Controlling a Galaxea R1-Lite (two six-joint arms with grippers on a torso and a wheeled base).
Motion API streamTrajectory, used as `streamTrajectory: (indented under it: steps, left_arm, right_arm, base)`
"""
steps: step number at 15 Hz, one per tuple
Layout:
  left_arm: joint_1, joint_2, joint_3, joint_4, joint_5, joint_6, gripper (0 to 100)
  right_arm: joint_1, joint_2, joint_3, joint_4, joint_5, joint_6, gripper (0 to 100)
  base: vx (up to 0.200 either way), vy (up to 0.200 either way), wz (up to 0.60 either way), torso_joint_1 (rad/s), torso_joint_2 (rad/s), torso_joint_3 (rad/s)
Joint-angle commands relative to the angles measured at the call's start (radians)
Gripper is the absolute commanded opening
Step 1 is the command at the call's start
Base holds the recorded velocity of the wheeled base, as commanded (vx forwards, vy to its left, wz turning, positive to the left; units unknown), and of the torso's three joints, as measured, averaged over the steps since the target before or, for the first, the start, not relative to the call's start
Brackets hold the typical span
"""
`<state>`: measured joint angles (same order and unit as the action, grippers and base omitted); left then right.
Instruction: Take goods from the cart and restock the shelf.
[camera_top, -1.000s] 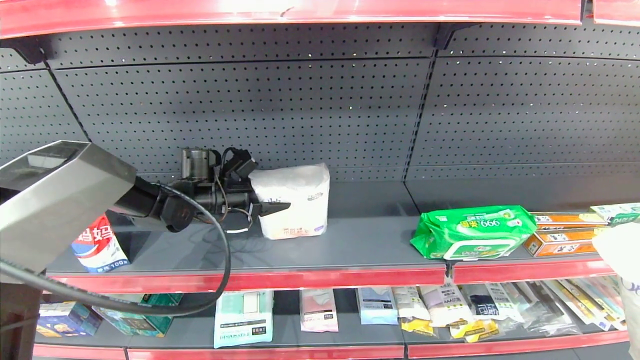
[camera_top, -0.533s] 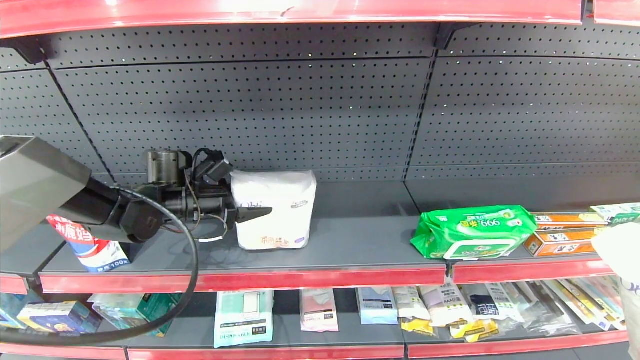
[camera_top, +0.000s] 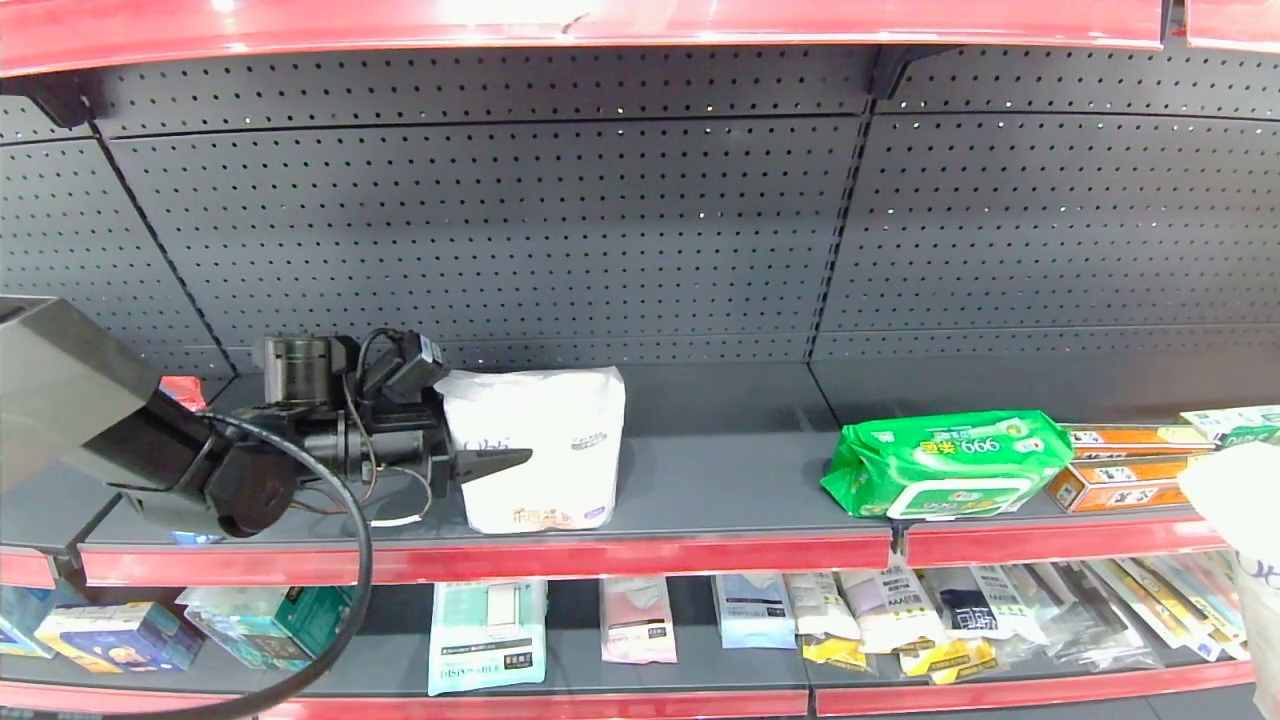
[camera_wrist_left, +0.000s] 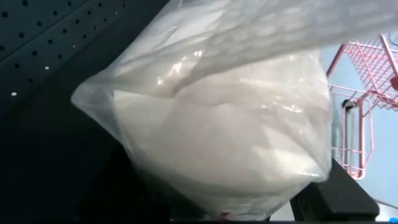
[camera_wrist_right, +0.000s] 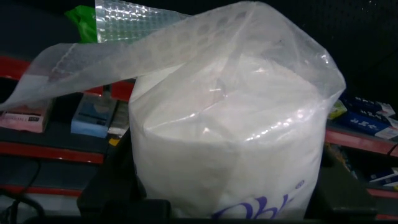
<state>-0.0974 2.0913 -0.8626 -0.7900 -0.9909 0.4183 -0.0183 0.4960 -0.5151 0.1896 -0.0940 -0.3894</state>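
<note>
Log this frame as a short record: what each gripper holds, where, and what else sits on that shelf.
left gripper: shut on white tissue pack, at the front of the middle shelf, left bay
right gripper: shut on second white pack, held clear of the shelf, far right
also on shelf: green wipes pack, orange boxes beside it, right bay

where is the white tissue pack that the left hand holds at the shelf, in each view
head view: the white tissue pack is left of centre, at the front of the grey shelf, in the left hand.
left wrist view: the white tissue pack is up close, mid-picture.
right wrist view: the close-up pack here is a second pack.
shared landmark: the perforated back panel, in head and left wrist views.
</note>
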Motion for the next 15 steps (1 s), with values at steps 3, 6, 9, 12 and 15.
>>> streamTrajectory:
  steps: [3,6,9,12,15]
  left_arm:
    - [0.016,0.075,0.013,-0.138,-0.028,-0.001,0]
    - [0.027,0.102,0.022,-0.202,-0.042,-0.007,0]
    - [0.035,0.087,0.054,-0.206,-0.045,-0.007,0]
    - [0.044,0.076,0.057,-0.207,-0.072,-0.007,0]
    - [0.051,0.069,0.063,-0.207,-0.083,-0.007,0]
  right_arm:
    - [0.000,0.004,-0.003,0.001,-0.001,0.000,0]
    - [0.000,0.004,-0.006,0.001,-0.001,0.000,0]
    - [0.000,0.006,-0.003,0.001,-0.003,0.000,0]
    - [0.000,0.007,-0.003,0.001,-0.004,0.000,0]
    - [0.000,0.009,-0.006,0.001,-0.004,0.000,0]
  base:
    - [0.000,0.000,0.00,0.000,0.00,0.000]
    - [0.000,0.000,0.00,0.000,0.00,0.000]
    - [0.000,0.000,0.00,0.000,0.00,0.000]
    - [0.000,0.000,0.00,0.000,0.00,0.000]
    - [0.000,0.000,0.00,0.000,0.00,0.000]
